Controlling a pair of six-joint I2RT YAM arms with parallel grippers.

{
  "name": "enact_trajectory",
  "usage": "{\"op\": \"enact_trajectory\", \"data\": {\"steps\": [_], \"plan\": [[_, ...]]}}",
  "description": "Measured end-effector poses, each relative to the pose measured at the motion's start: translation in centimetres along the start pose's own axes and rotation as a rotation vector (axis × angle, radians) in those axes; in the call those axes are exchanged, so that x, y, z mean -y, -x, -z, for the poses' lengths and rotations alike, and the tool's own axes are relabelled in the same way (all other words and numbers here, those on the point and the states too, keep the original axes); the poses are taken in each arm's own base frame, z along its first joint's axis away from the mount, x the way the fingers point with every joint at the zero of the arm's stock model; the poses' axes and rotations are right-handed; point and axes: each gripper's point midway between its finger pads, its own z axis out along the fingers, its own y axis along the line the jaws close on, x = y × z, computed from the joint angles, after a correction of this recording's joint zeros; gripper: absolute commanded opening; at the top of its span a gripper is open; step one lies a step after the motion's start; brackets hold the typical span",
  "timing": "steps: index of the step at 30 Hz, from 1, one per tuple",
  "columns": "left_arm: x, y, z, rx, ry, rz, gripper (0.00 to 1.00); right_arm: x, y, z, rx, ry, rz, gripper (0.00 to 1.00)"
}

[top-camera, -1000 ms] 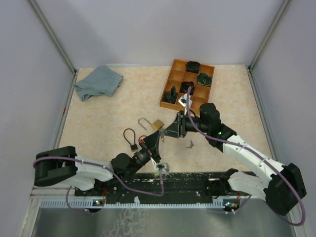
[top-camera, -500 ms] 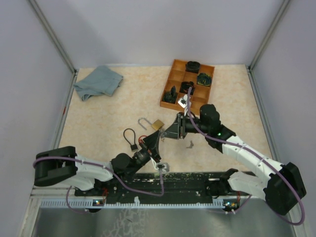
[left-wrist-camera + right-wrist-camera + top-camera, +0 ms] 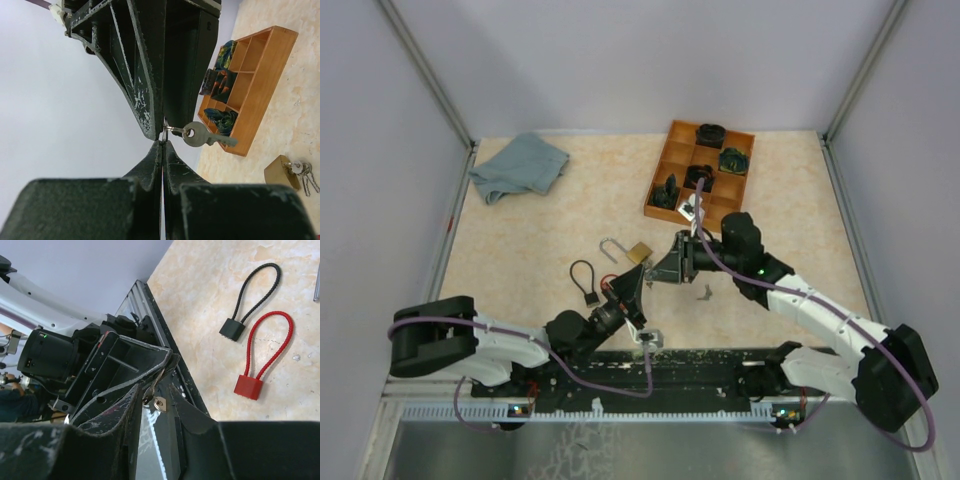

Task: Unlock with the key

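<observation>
Our left gripper (image 3: 162,142) is shut on the key ring (image 3: 165,131), the key (image 3: 202,136) dangling just beyond its tips; the right gripper (image 3: 156,390) stands part open around that key. We judge it light, stiff, slippery, free to swing: pinch the flat bow.
</observation>
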Motion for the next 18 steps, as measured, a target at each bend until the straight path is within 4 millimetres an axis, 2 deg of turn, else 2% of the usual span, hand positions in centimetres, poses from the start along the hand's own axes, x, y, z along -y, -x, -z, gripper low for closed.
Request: {"op": "enact_trajectory", "data": {"steps": [8, 12, 16, 18], "plan": [[0.17, -0.15, 0.01, -0.008, -0.004, -0.003, 0.00, -0.64, -0.66, -0.40, -0.025, 0.023, -0.002, 0.22], [0.16, -0.16, 0.02, -0.009, -0.003, -0.002, 0.00, -0.70, -0.73, -0.45, -0.026, 0.025, -0.001, 0.14], [0.10, -0.19, 0.03, -0.011, -0.001, -0.001, 0.00, -0.50, -0.71, -0.47, -0.023, 0.014, -0.004, 0.01], [0.05, -0.26, 0.05, -0.015, 0.001, 0.000, 0.11, -0.17, -0.82, -0.47, -0.022, 0.000, -0.007, 0.00]]}}
